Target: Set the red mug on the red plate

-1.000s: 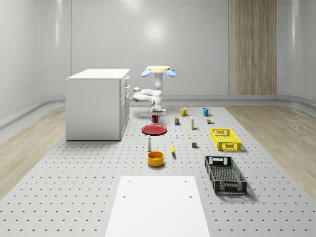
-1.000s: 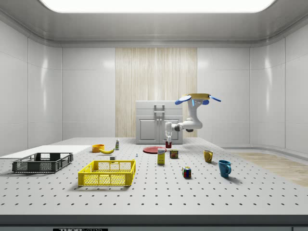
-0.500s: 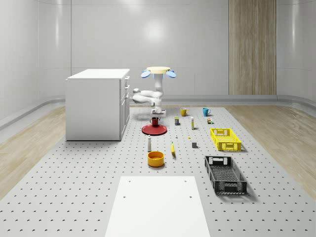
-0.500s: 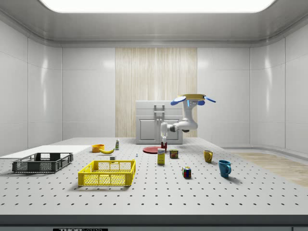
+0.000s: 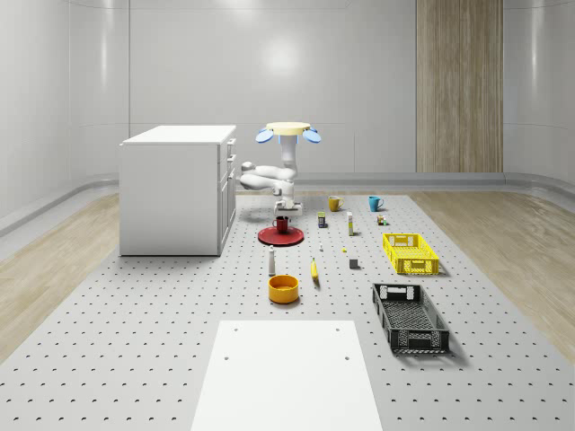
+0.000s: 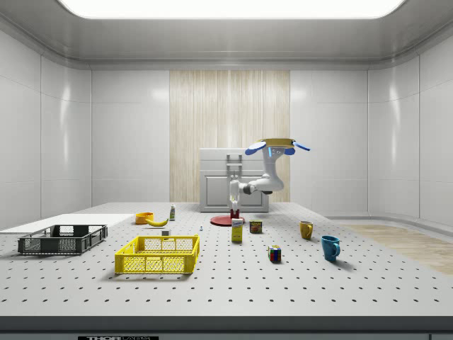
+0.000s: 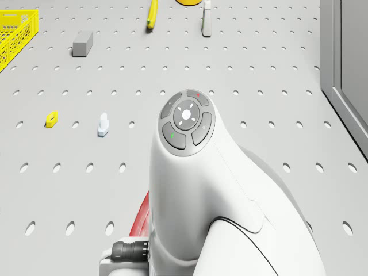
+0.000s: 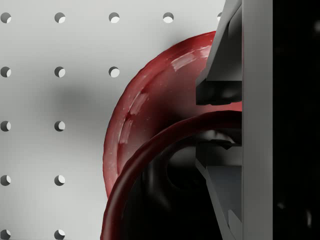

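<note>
Drone [image 5: 287, 131] hovering beside the white cabinet [image 5: 176, 188], arm reaching down, gripper [image 5: 282, 213] clamped on the red mug [image 5: 282, 224] rim, mug over the red plate [image 5: 280, 235], contact unclear

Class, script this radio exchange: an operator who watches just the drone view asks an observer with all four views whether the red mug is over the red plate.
Operator: The arm blocks my view. Is the mug held?
Observer: Yes. In the wrist view the gripper pinches the red mug by its rim.
Operator: Is it over the plate?
Observer: Yes. The whole-scene view shows it above the red plate.
Operator: Is it set down?
Observer: I cannot tell if they touch. The drone hovers above, beside the white cabinet.
</note>
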Tool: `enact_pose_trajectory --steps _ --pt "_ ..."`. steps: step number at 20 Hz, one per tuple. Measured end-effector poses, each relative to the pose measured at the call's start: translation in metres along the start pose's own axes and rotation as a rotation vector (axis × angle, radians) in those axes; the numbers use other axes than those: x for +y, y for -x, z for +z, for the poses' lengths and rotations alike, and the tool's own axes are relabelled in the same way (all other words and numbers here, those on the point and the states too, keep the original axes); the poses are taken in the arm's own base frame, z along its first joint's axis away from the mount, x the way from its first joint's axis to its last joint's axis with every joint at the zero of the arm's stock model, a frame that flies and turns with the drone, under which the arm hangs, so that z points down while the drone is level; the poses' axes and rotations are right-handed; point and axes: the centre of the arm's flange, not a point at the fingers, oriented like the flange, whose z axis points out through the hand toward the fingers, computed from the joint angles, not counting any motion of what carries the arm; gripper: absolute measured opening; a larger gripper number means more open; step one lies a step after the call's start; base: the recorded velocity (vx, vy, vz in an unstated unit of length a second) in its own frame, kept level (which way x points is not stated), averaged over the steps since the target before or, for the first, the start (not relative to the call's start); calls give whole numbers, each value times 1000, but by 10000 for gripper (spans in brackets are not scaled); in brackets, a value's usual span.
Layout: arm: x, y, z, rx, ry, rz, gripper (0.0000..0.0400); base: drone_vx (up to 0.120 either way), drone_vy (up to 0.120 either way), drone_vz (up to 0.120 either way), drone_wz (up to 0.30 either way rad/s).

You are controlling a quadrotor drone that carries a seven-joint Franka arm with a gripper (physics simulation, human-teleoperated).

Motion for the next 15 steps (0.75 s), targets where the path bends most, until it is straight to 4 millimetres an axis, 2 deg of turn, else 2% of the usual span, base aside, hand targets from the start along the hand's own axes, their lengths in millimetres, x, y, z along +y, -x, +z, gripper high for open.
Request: enact_pose_trajectory --steps 8,9,11,13,15 --pt "0 0 0 0 0 0 100 110 0 0 0" --pt "0 0 0 0 0 0 166 0 0 0 0" --pt "0 0 0 0 0 0 258 0 0 0 0" --pt "0 0 -2 0 0 0 314 0 0 0 0" --pt "0 0 -6 0 0 0 348 0 0 0 0"
